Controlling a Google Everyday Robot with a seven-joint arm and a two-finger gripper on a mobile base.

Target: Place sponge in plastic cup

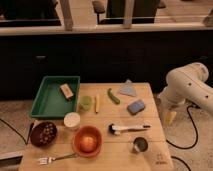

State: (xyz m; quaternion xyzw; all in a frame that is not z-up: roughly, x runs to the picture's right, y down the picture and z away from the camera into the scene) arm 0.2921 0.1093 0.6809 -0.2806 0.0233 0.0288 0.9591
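Now we find the robot's white arm reaching in from the right, and its tan, tapered gripper (170, 117) hangs pointing downward just off the right edge of the pale slatted wooden table (150, 160). It grips nothing, and whether it is spread or pressed together I cannot tell.

And the closest item to the gripper is the small flat blue-grey rectangular sponge (136, 106), lying on the tabletop to its left as the camera sees it, apart from it and untouched. Just beyond the sponge, farther back from the gripper, sits a pale blue triangular cloth (127, 89). Moving further left from the gripper, there's a slim green pepper-like pod (113, 96), then a thin yellow stick-shaped item (97, 103), and right beside that the pale green translucent cup (86, 103), standing upright, well apart from the sponge.

Farthest from the gripper on that back row lies a green rectangular plastic tray (45, 102) holding a tan block (66, 90).

Nearer the camera than the gripper, and left of it, a white-handled utensil with a dark head (128, 129) lies across the slats, with a small metal cup (140, 145) just in front of it. Further left are an orange bowl (76, 142) with a round orange fruit (87, 143) inside, a white round cup (72, 120), a dark bowl of small brown pieces (43, 133), and a pale fork (55, 159) at the front edge. Below the arm, a black cable (192, 131) curls on the floor.
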